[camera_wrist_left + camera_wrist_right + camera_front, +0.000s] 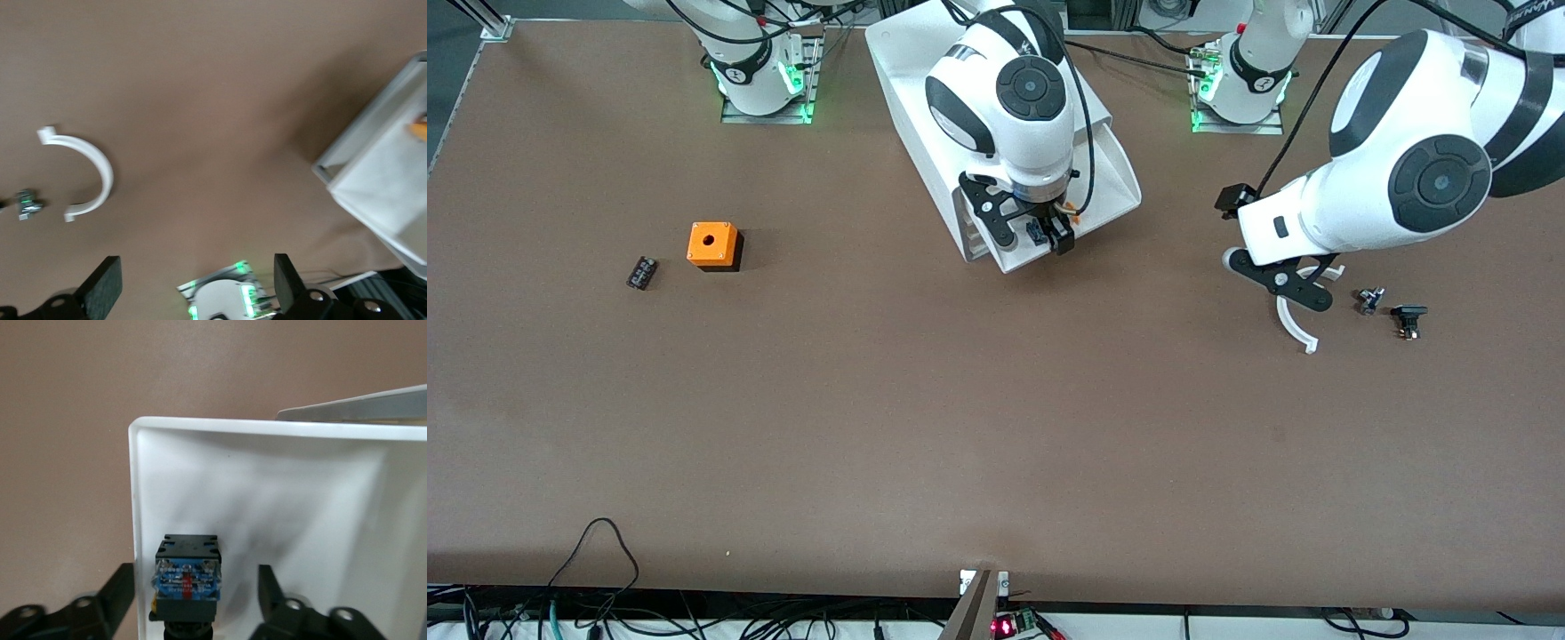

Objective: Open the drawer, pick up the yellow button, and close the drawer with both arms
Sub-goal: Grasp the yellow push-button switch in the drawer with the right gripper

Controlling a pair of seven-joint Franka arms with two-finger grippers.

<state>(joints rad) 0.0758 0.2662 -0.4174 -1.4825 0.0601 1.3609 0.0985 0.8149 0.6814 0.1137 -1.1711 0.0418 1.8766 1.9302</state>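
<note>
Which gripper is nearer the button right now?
Right. The right gripper is over the open drawer, fingers open around the button. The left gripper moves over the table, open.

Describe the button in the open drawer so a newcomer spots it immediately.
Find the white cabinet between the arm bases; its top drawer is pulled out. The button lies in it, under the right gripper's open fingers: black body, blue-and-red contact face, nothing else beside it.

A robotics lab: two white arms (1014,98) are bolted to plates with green indicator lights on a brown table (960,427), while loose cables (605,604) and electronics line its edge.
</note>
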